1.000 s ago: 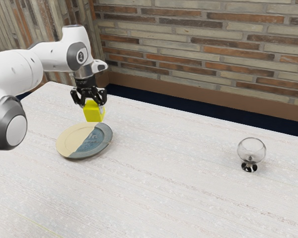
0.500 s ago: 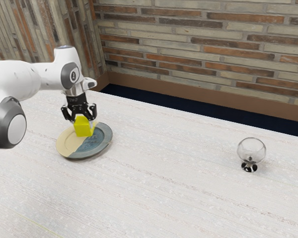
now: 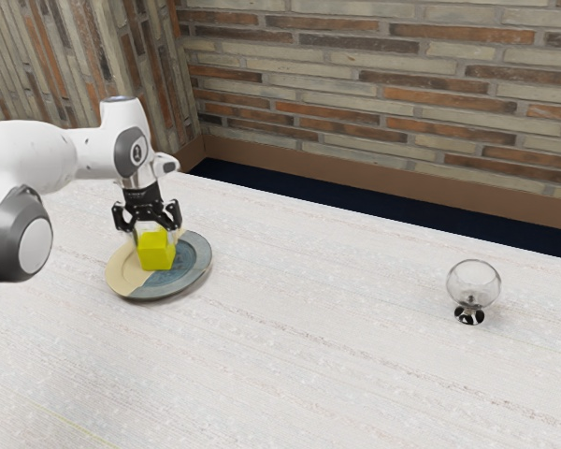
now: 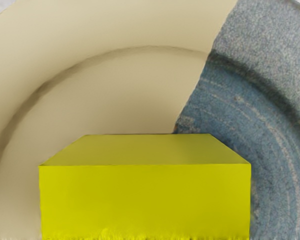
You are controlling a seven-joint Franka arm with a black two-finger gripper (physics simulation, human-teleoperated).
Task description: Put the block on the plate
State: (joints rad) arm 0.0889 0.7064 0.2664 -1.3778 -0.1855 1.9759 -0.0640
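In the exterior view, my gripper (image 3: 150,230) is over the plate, its fingers standing open on both sides of the yellow block's upper part. The block (image 3: 156,251) sits upright near the middle of the plate (image 3: 194,266), which is part cream and part blue. From the wrist view, the block (image 4: 145,200) appears over the plate's inner area, across the line between cream (image 4: 125,90) and blue. The block hides the spot where its base meets the plate.
A clear round glass (image 3: 473,284) with a dark foot stands far off toward the exterior view's right. The pale table (image 3: 327,365) extends around the plate, with a brick wall (image 3: 383,84) behind it.
My hand has come down toward the exterior view's left, bringing the block from above the plate's edge to its middle. Lately the block has dropped slightly relative to the gripper, and the fingers have opened.
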